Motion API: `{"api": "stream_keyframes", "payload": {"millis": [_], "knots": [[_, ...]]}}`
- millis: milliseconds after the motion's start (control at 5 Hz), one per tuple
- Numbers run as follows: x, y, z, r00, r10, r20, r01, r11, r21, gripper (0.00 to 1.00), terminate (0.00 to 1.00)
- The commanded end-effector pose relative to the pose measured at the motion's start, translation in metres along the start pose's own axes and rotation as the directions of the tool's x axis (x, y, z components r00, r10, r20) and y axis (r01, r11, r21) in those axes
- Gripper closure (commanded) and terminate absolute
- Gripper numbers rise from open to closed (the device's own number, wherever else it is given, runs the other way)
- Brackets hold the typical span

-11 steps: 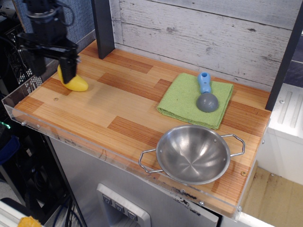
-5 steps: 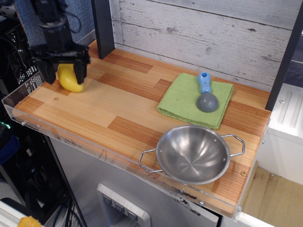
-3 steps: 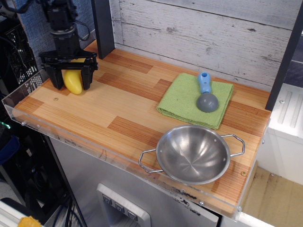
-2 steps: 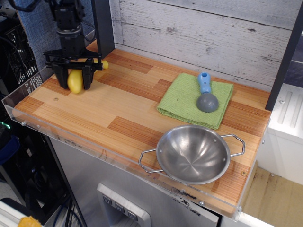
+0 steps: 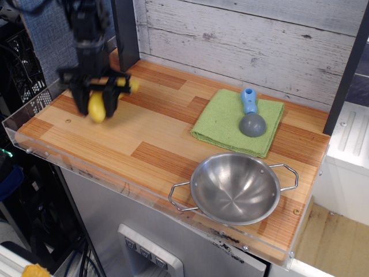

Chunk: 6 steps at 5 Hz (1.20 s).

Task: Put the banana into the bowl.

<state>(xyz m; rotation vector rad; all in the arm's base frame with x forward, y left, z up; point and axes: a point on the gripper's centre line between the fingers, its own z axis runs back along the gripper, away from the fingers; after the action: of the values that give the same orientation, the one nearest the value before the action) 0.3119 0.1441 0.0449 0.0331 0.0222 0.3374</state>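
The yellow toy banana (image 5: 98,105) hangs between the fingers of my gripper (image 5: 96,99) at the far left of the wooden table, lifted a little off the surface, with its stem end poking out to the right. The gripper is shut on the banana. The shiny steel bowl (image 5: 235,188) with two wire loop handles stands empty near the table's front right edge, far to the right of the gripper.
A green cloth (image 5: 225,122) lies at the back right with a grey-and-blue scoop (image 5: 251,115) on it. A dark post (image 5: 125,34) stands just behind the gripper. A clear plastic lip (image 5: 86,169) runs along the table's front edge.
The gripper came down around the banana, closed on it and lifted it, shifting a little to the right and forward. The banana has turned so that its stem end points to the back right.
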Motion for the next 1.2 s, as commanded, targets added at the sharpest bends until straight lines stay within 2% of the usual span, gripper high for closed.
{"api": "stream_keyframes", "payload": {"millis": [0,200,400,600,800,1000], "knots": [[-0.043,-0.073,0.092,0.94,-0.32,0.121,0.329,0.943,-0.058,1.0,0.0],[-0.077,-0.113,0.093,0.881,-0.459,0.114,0.463,0.886,-0.009,1.0,0.0],[-0.11,-0.154,0.078,0.873,-0.48,0.088,0.481,0.876,0.011,1.0,0.0],[-0.133,-0.2,0.064,0.887,-0.456,0.07,0.458,0.889,-0.01,1.0,0.0],[-0.141,-0.219,0.037,0.901,-0.435,0.004,0.434,0.9,-0.048,1.0,0.0],[-0.142,-0.209,0.008,0.923,-0.381,-0.052,0.378,0.924,-0.058,1.0,0.0]]}}
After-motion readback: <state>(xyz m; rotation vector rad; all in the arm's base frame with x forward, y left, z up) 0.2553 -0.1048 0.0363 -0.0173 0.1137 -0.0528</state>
